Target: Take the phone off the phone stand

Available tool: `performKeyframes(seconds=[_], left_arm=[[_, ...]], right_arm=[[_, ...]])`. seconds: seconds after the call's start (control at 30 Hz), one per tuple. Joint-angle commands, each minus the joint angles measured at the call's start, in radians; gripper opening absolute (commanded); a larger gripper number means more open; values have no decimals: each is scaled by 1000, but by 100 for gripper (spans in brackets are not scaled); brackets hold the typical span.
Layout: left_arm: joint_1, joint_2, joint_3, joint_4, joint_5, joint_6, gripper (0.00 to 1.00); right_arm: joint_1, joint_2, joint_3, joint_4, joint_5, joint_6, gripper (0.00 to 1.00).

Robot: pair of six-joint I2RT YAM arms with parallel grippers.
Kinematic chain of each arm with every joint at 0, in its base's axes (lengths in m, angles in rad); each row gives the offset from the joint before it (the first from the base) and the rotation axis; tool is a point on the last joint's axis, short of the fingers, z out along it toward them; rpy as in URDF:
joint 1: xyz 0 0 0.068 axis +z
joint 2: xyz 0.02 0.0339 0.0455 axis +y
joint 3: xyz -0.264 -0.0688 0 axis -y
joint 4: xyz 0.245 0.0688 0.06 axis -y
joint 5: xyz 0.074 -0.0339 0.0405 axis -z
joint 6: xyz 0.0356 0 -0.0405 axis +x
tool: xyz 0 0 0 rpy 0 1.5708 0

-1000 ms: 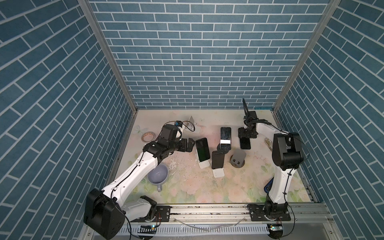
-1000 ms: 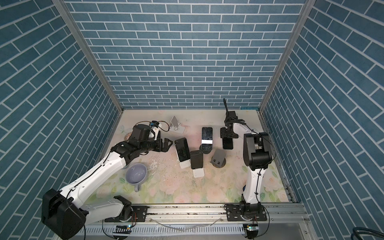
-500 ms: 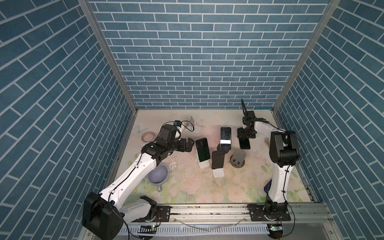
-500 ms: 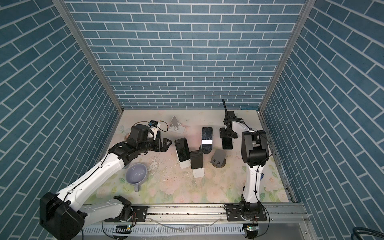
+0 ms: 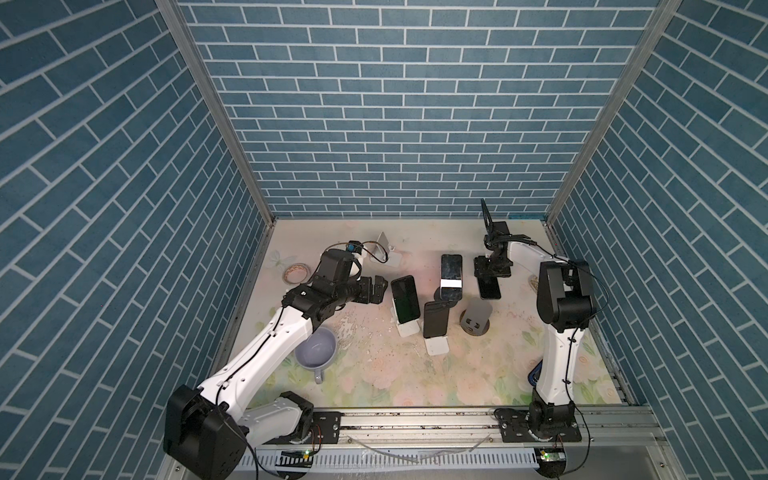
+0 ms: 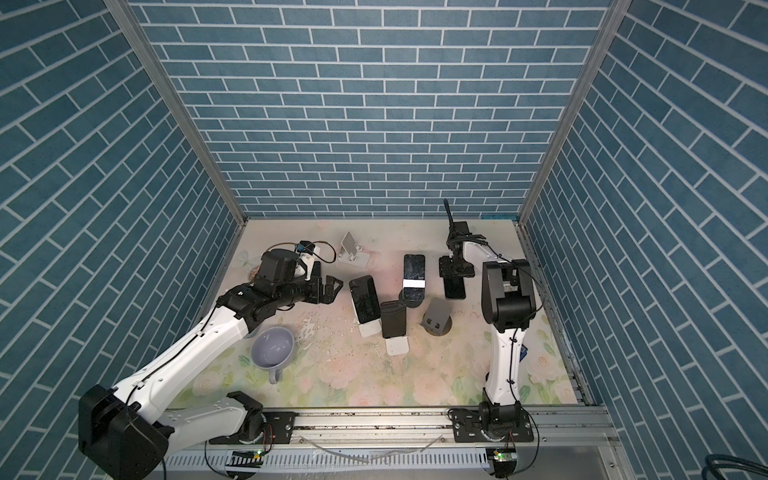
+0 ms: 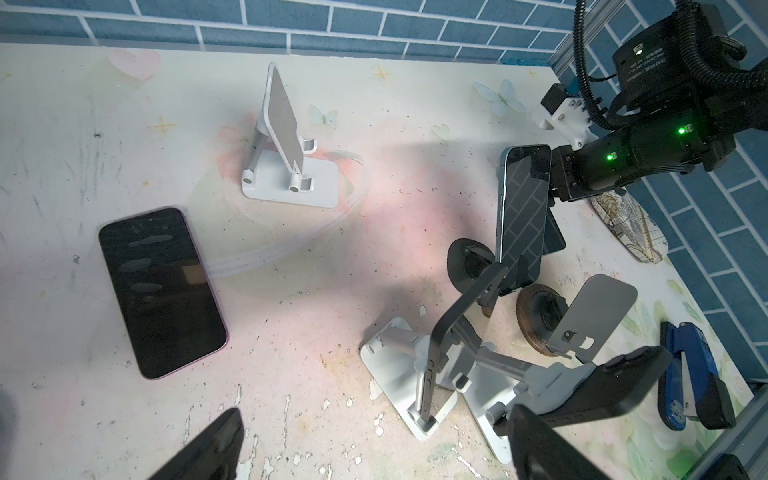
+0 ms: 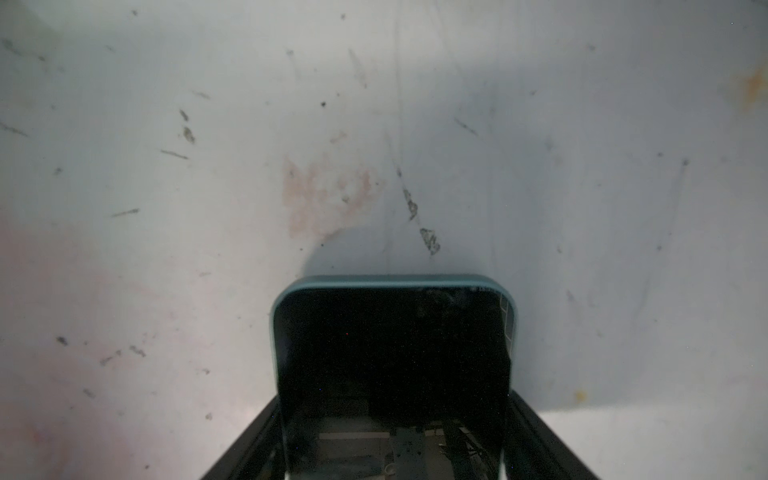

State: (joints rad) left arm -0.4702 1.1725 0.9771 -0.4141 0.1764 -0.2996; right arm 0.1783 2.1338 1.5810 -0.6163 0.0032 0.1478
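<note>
My right gripper (image 5: pixel 492 270) (image 8: pixel 392 440) is shut on the top end of a teal-edged phone (image 5: pixel 489 287) (image 8: pixel 392 353). The phone lies screen-up on the table at the back right; the left wrist view shows this phone (image 7: pixel 523 216) low behind an upright one. An empty grey stand (image 5: pixel 476 318) sits just in front of it. My left gripper (image 5: pixel 376 289) (image 7: pixel 376 419) is open with nothing in it, beside a phone on a white stand (image 5: pixel 405 297). Two more phones rest on stands, one on a white stand (image 5: pixel 435 320) and one on a black round stand (image 5: pixel 451 270).
An empty white stand (image 5: pixel 384 251) is at the back. A purple-edged phone (image 7: pixel 162 291) lies flat on the table. A lilac mug (image 5: pixel 316 353) sits under my left arm, with a tape ring (image 5: pixel 297 272) by the left wall. A blue stapler (image 7: pixel 690 374) lies near the right wall.
My right arm's elbow has shifted slightly to the left while the held phone stays in about the same place. My left gripper has not moved.
</note>
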Motion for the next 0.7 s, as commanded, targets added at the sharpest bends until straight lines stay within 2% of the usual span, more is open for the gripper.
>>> performKeyframes(seconds=[0.0,0.2,0.4,0.67], left_arm=[[-1,-19,-6,-14,-6,0,100],[-2,-4,0,-6,-4,5,100],[-2,-10,-4,17,-6,11,100],[-2,-22,-20,26,-35,2,100]], right_arm=[[-2,6,46,-22,-18,-22,71],[-2,-50,47,-23,-7,3,82],[1,-146,20,-27,13,50,85],[15,-328,-99,-45,66,185,85]])
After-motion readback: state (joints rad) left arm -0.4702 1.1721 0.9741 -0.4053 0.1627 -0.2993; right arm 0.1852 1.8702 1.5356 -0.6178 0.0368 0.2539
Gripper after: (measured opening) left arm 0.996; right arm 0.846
